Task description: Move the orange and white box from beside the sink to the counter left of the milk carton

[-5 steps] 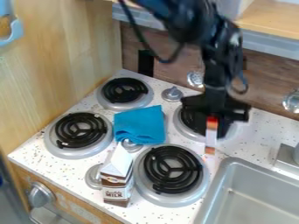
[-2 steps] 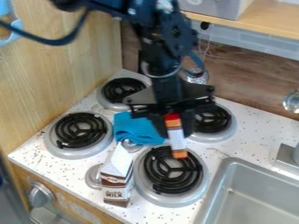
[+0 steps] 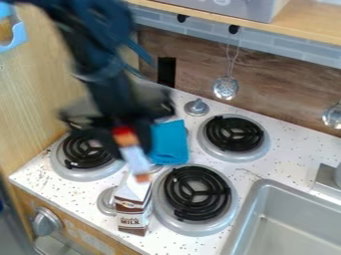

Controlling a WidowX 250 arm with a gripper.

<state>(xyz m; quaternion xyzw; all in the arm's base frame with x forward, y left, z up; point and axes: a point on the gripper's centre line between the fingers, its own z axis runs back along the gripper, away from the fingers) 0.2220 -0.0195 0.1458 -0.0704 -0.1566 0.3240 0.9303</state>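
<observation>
The black gripper (image 3: 125, 137) hangs over the left part of the stove, between the left front burner and the blue cloth, and is shut on a small white bottle (image 3: 136, 158) with orange bands and a red top. The bottle is held slightly tilted, its lower end just above the top of the milk carton (image 3: 133, 209); whether they touch I cannot tell. The folded blue cloth (image 3: 170, 143) lies on the counter among the burners, partly behind the gripper.
Black coil burners stand at the front (image 3: 197, 193), right back (image 3: 233, 133) and left (image 3: 86, 149). A sink (image 3: 286, 219) lies at the lower right. A wooden wall (image 3: 33, 99) bounds the left, and ladles (image 3: 226, 87) hang at the back.
From over the right back burner, the gripper has swung left across the cloth with the bottle in it. The milk carton and cloth have stayed in place.
</observation>
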